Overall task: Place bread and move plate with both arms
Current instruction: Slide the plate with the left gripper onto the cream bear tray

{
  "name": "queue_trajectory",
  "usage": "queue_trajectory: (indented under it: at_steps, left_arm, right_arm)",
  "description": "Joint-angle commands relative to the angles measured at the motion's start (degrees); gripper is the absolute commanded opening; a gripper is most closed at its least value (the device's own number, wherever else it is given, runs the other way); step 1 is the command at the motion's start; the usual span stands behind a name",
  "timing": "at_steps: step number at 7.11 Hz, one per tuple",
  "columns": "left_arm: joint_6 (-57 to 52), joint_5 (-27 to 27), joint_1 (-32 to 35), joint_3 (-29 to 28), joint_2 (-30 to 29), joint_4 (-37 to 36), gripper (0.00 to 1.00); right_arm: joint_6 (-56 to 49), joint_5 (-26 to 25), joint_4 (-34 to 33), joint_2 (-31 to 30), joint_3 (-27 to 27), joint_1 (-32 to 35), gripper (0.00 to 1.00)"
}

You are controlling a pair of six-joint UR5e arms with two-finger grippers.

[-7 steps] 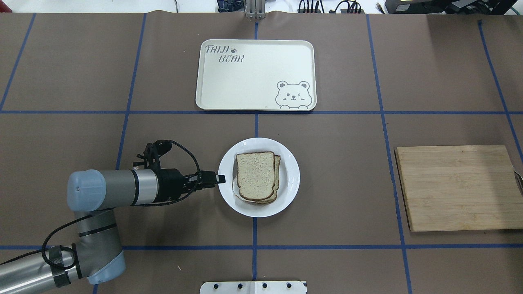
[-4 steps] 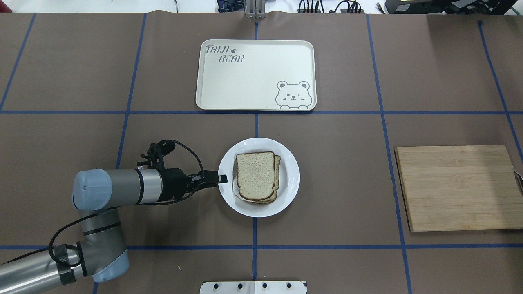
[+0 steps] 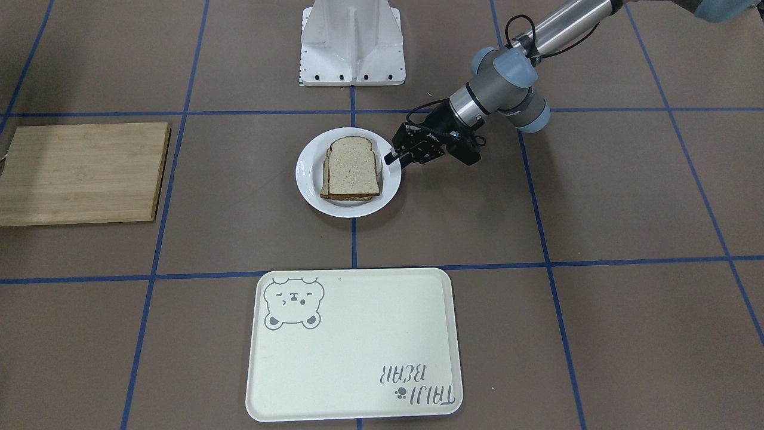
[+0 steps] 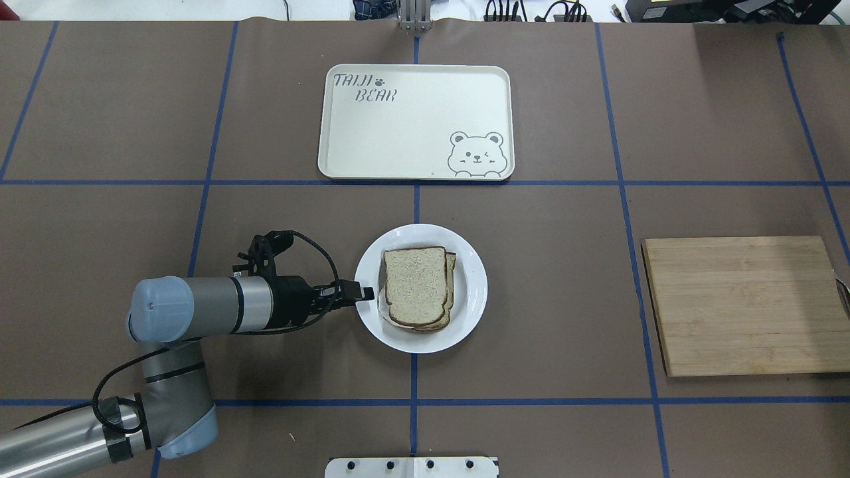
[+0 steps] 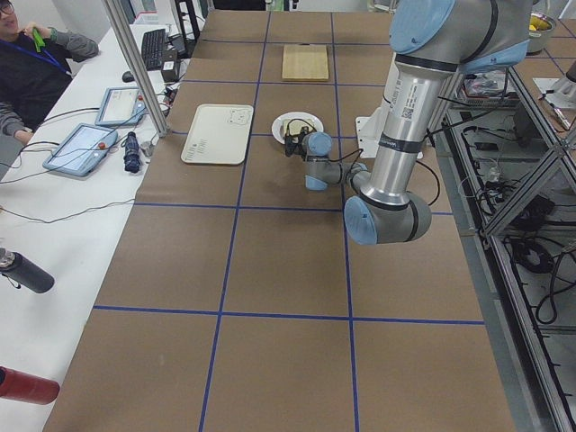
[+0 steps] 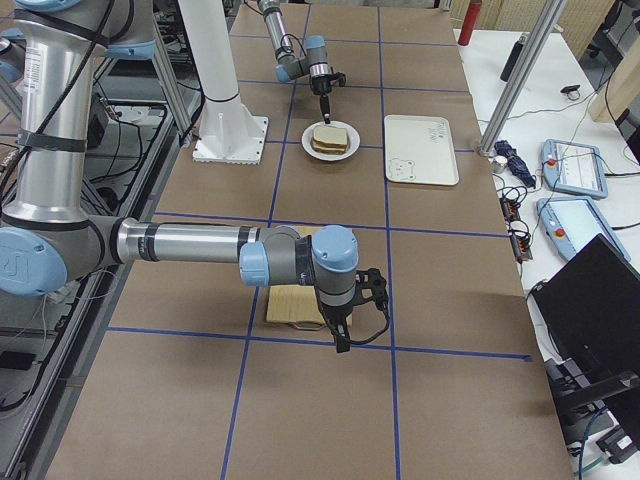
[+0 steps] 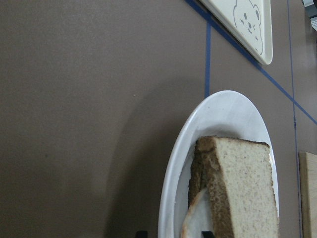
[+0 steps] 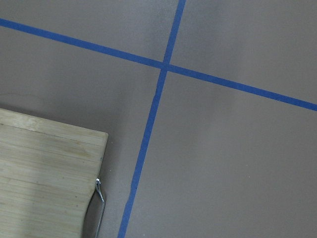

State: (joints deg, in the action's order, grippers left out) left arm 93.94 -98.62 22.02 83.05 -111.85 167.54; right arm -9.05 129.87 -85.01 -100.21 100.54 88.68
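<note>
We see the bread lying flat in the plate, which sits at mid-table, well apart from the tray; the left gripper reaches level to the plate's near rim, its fingers spread with the rim between them, not pinching it; the right gripper hangs well above the table beside the board, and we cannot tell how its fingers stand.
</note>
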Motion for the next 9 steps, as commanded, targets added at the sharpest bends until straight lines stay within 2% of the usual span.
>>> queue_trajectory:
  at_steps: [1,2,3,6,7,9]
  left_arm:
    - [0.02,0.01,-0.22,-0.08,-0.56,-0.02,0.43]
    - [0.02,0.01,-0.31,-0.34,-0.56,-0.02,0.36]
    - [0.02,0.01,-0.4,-0.52,-0.56,-0.02,0.36]
    - [0.11,0.01,-0.67,-0.26,-0.65,0.33,0.11]
    - [0.19,0.01,-0.75,-0.26,-0.82,2.59,0.01]
    - [2.56,0.01,-0.75,-0.17,-0.83,3.32,0.0]
  right_arm:
    - [0.09,0.03,0.02,0.19,-0.43,0.0,1.0]
    - [0.09,0.03,0.02,0.36,-0.78,0.0,1.0]
    - [0.09,0.03,0.02,0.37,-0.79,0.0,1.0]
    - [0.09,0.03,0.02,0.45,-0.87,0.0,1.0]
    - [0.09,0.03,0.02,0.45,-0.87,-0.09,1.0]
    - [0.09,0.03,0.02,0.37,-0.96,-0.09,1.0]
